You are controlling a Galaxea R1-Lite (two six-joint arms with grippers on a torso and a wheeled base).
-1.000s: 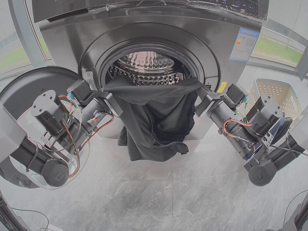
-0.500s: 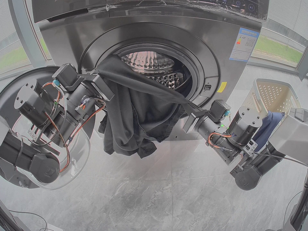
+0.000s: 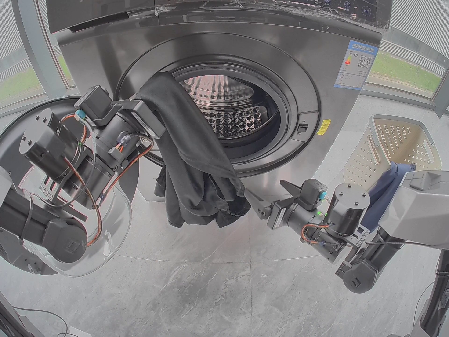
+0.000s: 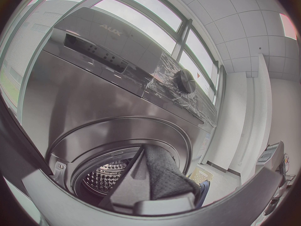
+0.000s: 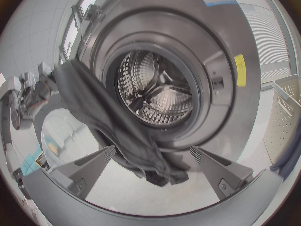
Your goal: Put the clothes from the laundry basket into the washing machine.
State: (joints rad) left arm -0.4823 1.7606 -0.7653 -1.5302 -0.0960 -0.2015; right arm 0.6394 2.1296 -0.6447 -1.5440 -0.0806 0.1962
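the left gripper [image 3: 143, 104] is clenched on the black garment [image 3: 191, 164] at ten o'clock of the washing machine [image 3: 290, 62] opening. the cloth hangs outside the drum [image 3: 224, 104]. the right gripper [image 3: 269, 195], at five o'clock, has its jaws spread and holds nothing. nothing is loaded yet, and a blue garment [image 3: 386, 190] sits in the laundry basket [image 3: 374, 136].
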